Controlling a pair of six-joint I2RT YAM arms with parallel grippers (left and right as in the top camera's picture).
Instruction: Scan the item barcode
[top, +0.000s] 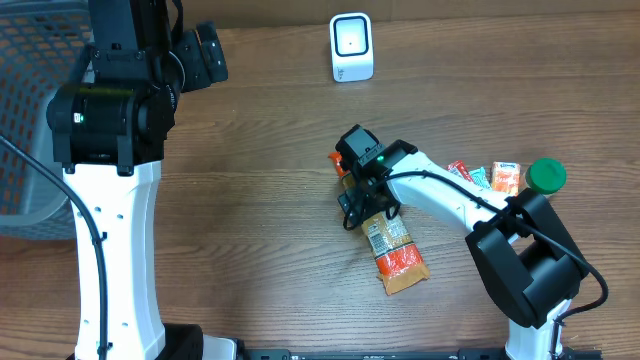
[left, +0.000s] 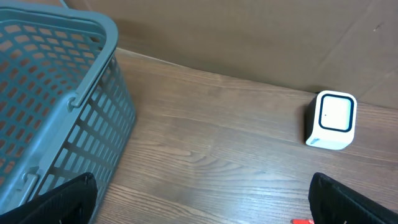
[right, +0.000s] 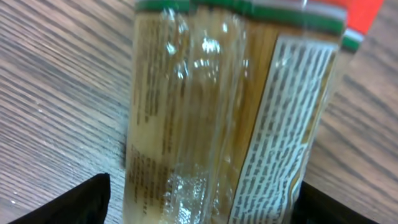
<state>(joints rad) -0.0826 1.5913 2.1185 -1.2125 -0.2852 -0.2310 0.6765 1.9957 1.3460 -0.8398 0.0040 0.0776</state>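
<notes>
The item is a long clear packet of pasta (top: 395, 248) with a white printed label and an orange-red end, lying flat on the wooden table. My right gripper (top: 365, 205) is lowered over its upper end. In the right wrist view the packet (right: 230, 112) fills the space between the spread fingers (right: 81, 202); the left finger stands clear of it, and the jaws are open. The white scanner (top: 351, 47) stands at the table's far edge. My left gripper (top: 205, 55) hovers far left of the scanner (left: 331, 120), open and empty (left: 202, 202).
A blue-grey plastic basket (top: 30, 100) sits at the far left, its wall (left: 56, 93) close to the left gripper. To the right of the packet lie small orange packets (top: 503, 178) and a green-capped item (top: 546, 176), beside the right arm's elbow.
</notes>
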